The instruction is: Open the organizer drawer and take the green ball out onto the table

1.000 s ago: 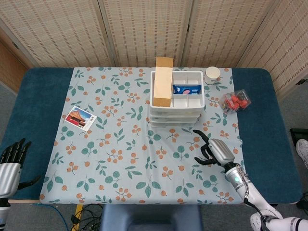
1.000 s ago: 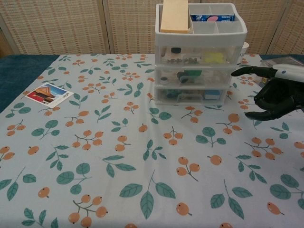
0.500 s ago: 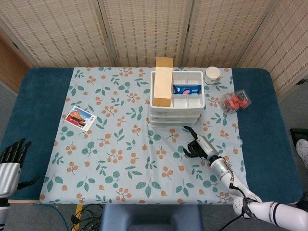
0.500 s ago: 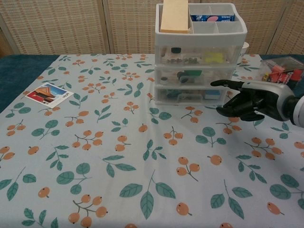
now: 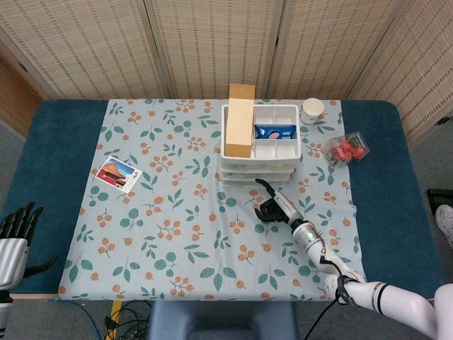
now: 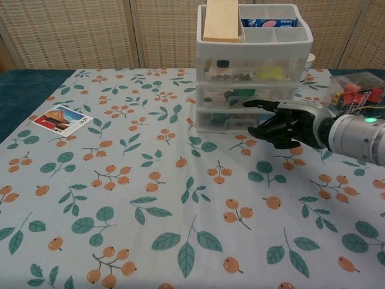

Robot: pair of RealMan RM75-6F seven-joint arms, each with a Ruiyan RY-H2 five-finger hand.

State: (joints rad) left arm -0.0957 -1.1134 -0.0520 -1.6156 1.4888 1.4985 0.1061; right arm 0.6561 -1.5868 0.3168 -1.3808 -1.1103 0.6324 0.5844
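since a second ago the right hand (image 6: 283, 122) has travelled left across the cloth and now sits just in front of the organizer (image 6: 254, 66), level with its lower drawers; the left hand (image 5: 15, 237) has hardly shifted at the near left edge of the table (image 5: 49, 142)

the right hand's dark fingers (image 6: 260, 105) are apart and loosely curled, one reaching towards the middle drawer (image 6: 246, 95), and nothing is held in them — whether a fingertip actually touches the drawer front cannot be told. the left hand shows only in the head view, fingers spread upward and empty

the organizer is a white three-drawer unit with clear fronts, standing at the far centre of the floral tablecloth (image 6: 150, 198), and all three drawers look pushed in. a green shape shows through the middle drawer's front, beside a dark piece, but the green ball cannot be made out for sure. the top drawer (image 6: 249, 71) holds small dark bits and something yellow

on the organizer's top tray a tan wooden block (image 5: 241, 119) lies along the left side and a blue packet (image 5: 274, 132) lies in a compartment to its right

a picture card (image 5: 118, 174) lies on the cloth well to the left. a white paper cup (image 5: 312, 110) stands close by the organizer's back right corner, and a clear box of red items (image 5: 346, 149) sits to the right — both well apart from the hand
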